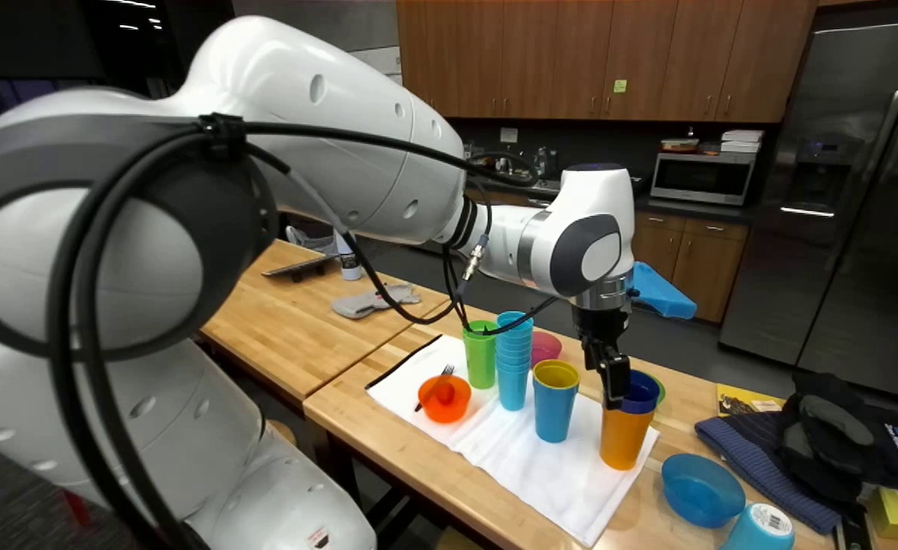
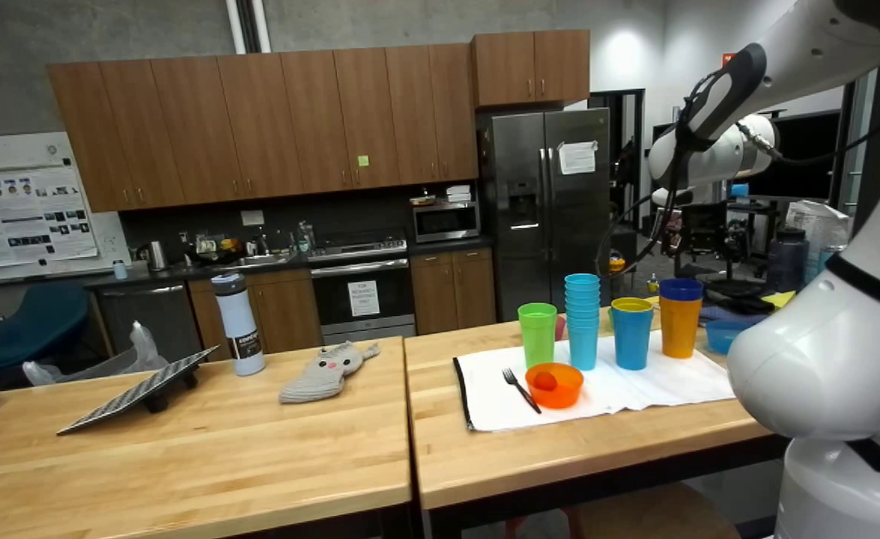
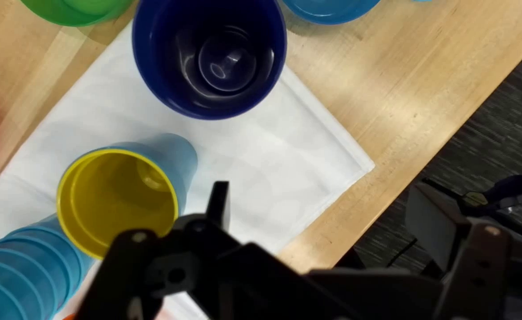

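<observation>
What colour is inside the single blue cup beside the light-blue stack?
Yellow; the blue cup's inside shows best in the wrist view.

- The gripper [image 3: 325, 211] hangs below the wrist [image 1: 590, 237], aimed downward, jaws parted wide
- Its black fingers [image 3: 432, 226] stand well apart under the wrist
- The white forearm [image 1: 372, 168] slopes down to the wrist
- The bent elbow [image 1: 143, 260] stands higher than the wrist

You saw a dark blue cup [image 3: 209, 58] of smooth, glossy plastic and a yellow-lined blue cup [image 1: 555, 403], plastic too, with a softer sheen. Your gripper [image 3: 320, 204] looked mostly matt. You had a creased, matt white cloth [image 3: 261, 151], a smooth wooden table [image 3: 376, 111] with a satin gleam, and a fridge [image 2: 578, 224] of dark, lightly reflective metal.
</observation>
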### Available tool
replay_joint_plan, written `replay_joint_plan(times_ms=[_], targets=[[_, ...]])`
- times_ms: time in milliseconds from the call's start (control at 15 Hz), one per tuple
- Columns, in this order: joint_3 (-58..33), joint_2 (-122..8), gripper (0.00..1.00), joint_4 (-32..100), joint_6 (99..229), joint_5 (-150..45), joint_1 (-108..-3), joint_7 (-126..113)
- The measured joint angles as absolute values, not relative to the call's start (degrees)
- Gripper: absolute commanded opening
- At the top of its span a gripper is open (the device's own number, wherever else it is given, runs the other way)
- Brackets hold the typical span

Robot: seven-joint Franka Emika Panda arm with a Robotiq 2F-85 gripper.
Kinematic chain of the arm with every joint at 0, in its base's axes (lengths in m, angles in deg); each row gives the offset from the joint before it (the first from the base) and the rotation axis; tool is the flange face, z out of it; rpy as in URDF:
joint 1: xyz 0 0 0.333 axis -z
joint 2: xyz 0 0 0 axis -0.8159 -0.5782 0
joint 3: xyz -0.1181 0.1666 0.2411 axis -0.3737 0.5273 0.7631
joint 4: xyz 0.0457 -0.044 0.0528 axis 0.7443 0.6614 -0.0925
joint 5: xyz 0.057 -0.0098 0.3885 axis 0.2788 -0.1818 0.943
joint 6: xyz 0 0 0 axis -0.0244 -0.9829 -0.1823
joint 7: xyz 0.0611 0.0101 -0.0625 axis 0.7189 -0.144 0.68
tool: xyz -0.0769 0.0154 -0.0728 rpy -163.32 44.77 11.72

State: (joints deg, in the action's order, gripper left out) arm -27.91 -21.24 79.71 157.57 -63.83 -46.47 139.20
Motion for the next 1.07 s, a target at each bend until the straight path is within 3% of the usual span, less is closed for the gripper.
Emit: replay_joint_plan(times_ms=[1067], targets=[[-29.4,-31.4,1.00,75.1,160.9,-58.1,-43.0,145.9]])
